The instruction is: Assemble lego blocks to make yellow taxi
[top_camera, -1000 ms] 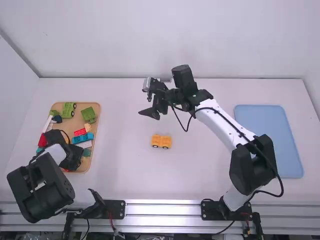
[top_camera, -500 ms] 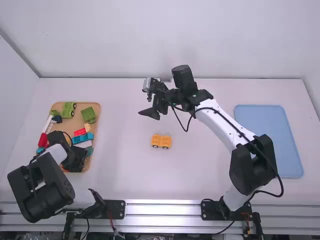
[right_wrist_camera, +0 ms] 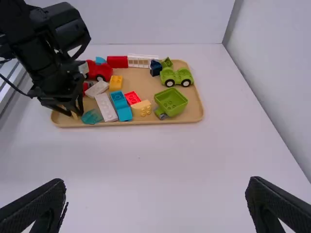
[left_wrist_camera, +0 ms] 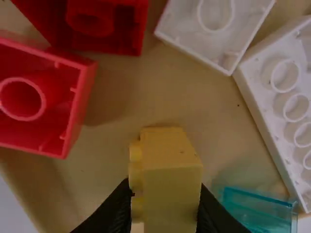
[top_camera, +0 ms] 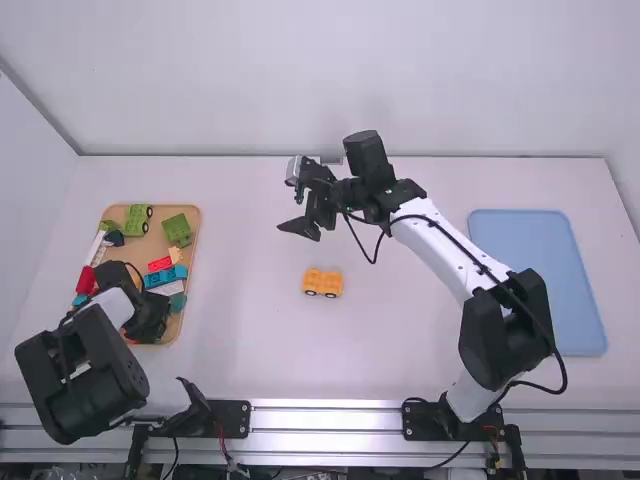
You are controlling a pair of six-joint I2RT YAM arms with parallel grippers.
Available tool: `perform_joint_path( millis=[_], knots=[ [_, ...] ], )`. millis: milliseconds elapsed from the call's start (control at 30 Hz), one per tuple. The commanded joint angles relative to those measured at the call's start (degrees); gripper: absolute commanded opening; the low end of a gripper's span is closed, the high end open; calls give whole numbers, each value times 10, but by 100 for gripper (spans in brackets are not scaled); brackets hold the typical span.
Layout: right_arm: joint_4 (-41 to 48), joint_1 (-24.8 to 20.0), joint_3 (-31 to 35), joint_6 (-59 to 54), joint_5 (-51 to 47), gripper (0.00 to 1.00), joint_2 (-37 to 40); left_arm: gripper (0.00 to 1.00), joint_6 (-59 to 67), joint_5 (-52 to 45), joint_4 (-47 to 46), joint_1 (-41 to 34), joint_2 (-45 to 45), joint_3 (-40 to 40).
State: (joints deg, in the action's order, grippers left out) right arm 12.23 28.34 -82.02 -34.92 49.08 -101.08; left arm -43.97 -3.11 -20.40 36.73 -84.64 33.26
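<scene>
White walls (top_camera: 350, 95) border the table (top_camera: 235, 330) — yellow wheeled block (top_camera: 322, 283) near its middle.

A shallow wooden tray (right_wrist_camera: 141, 81) is lying on the left of the table (top_camera: 420, 345). In its far part, a green vehicle (right_wrist_camera: 177, 76) is standing on its wheels; a green bin-shaped block (top_camera: 177, 228) is resting to its right, and a dark blue block (top_camera: 114, 238) is sitting just left of the vehicle. A white slatted piece (top_camera: 97, 248) is lying along the left side. Bright blue bricks (top_camera: 165, 275) are occupying the right side, a small red brick (top_camera: 160, 264) sitting beside them. A translucent teal piece (top_camera: 177, 303) is lying nearer. A pale blue board (top_camera: 540, 280) is lying at the table's right. Metal rails (top_camera: 325, 415) are running along the near edge.
</scene>
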Motion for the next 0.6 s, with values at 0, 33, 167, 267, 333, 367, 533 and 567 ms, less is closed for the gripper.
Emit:
perform_joint_path(
  millis=[0, 33, 167, 267, 333, 367, 533, 567],
  knots=[
    [2, 2, -16, 0, 3, 99, -5, 29, -2, 6, -3, -4, -7, -7],
    [2, 2, -16, 0, 3, 99, -5, 24, -2, 8, -1, -4, -7, -7],
    [3, 1, -16, 0, 3, 98, -5, 15, -1, 12, -1, 0, -7, -7],
    [3, 1, -16, 0, 3, 99, -5, 11, 24, 10, 6, -4, -7, -7],
    [3, 1, -16, 0, 3, 99, -5, 12, 51, 4, 14, -4, -7, -7],
    [3, 1, -16, 0, 3, 99, -5, 14, 75, -8, 20, -3, -7, -7],
    [2, -6, -16, 2, 3, 99, -5, 13, 108, -47, 49, 0, -7, -6],
    [2, -8, -16, 2, 3, 99, -5, 9, 108, -53, 51, 0, -5, -6]
  ],
)
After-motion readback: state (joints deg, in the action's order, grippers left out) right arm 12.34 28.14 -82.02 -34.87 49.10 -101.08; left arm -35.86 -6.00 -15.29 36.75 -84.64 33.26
